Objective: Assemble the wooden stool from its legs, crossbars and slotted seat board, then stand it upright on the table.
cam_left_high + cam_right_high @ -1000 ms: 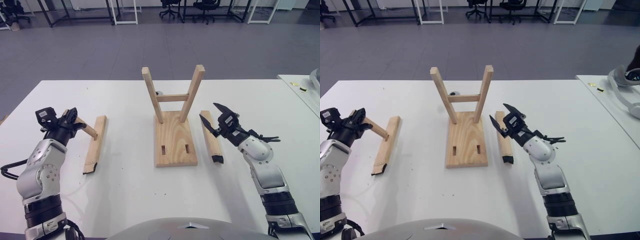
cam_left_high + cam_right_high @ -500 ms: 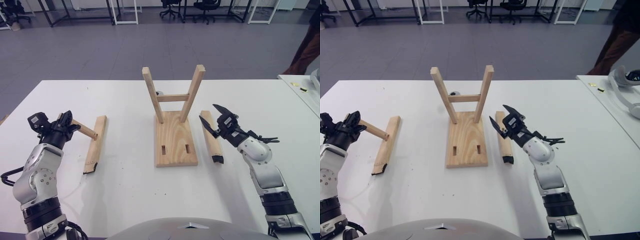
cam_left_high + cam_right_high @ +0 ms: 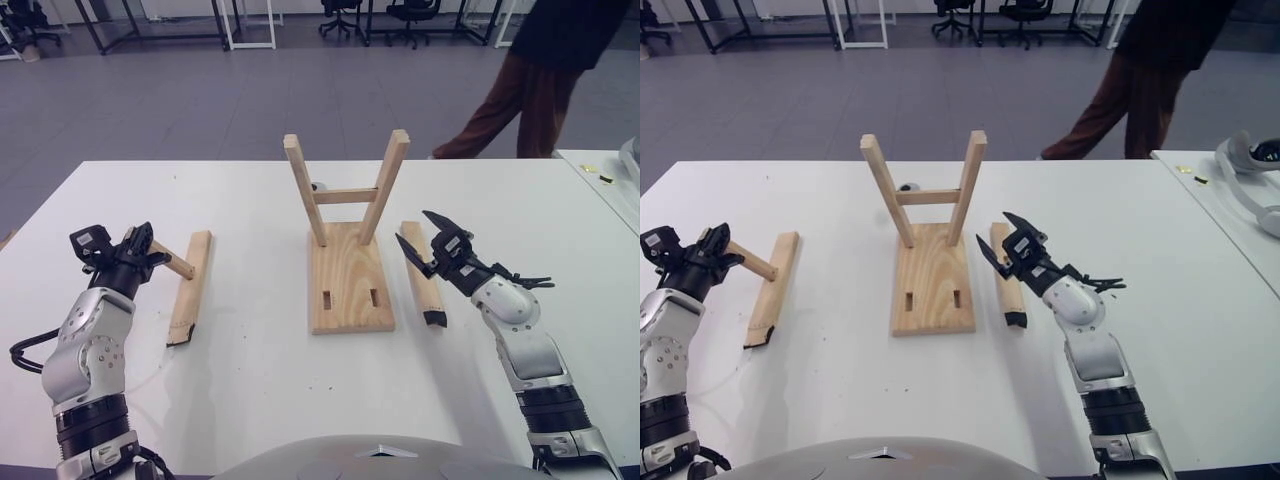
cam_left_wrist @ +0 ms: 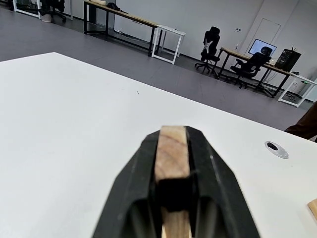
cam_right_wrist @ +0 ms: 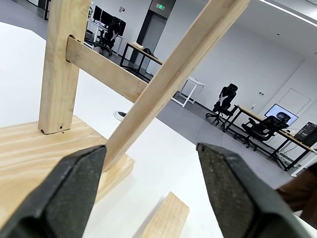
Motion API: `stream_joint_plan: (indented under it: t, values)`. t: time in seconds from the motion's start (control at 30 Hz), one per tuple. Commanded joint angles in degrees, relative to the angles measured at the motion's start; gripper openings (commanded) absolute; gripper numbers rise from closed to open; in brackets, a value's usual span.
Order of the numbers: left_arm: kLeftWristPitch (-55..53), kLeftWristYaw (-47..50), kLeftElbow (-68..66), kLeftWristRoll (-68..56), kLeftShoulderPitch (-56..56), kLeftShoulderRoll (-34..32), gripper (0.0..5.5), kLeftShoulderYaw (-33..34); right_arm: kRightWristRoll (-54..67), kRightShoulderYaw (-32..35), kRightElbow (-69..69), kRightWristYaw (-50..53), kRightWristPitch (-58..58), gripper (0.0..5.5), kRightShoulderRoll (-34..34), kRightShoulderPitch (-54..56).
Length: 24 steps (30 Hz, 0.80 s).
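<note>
Jaws spread, our right gripper (image 3: 411, 226) hangs over the loose leg (image 3: 428, 295), which lies lengthwise just right of the seat board (image 3: 348, 290); left of it, our left gripper (image 3: 145, 251) clamps the other leg's crossbar (image 3: 176, 263).

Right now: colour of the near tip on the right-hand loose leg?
Black tip on the pale wooden leg; left eye view shows it best.

left gripper (image 4: 172, 137): clamping both black fingers (image 4: 138, 171) on the crossbar (image 4: 172, 158)
crossbar: sitting between the fingers, its pale end poking just past their tips
table (image 4: 74, 109): stretching white beyond the fingertips
grommet (image 4: 276, 149): lying well apart from the fingers
</note>
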<state>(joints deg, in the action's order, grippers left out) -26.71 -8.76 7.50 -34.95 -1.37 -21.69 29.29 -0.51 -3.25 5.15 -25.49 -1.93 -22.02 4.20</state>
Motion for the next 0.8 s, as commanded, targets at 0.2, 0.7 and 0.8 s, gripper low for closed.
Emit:
stream_joint_plan:
  t: [0.2, 0.7, 0.8]
  values:
    - [1.8, 6.6, -2.3, 6.6, 6.1, 7.0, 0.4, -3.0, -0.9, 0.1, -0.1, 0.6, -0.1, 3.39, -0.3, -0.6]
    - [0.5, 6.6, -5.6, 17.6, 9.3, 7.3, 0.4, -16.0, -2.8, -0.6, -1.4, 0.7, -0.9, 3.39, -0.5, 0.1]
    - [1.5, 6.6, -6.5, 18.9, 9.6, 8.3, 0.4, -17.0, -3.0, -0.7, -1.9, 0.6, -1.2, 3.39, -0.7, 0.4]
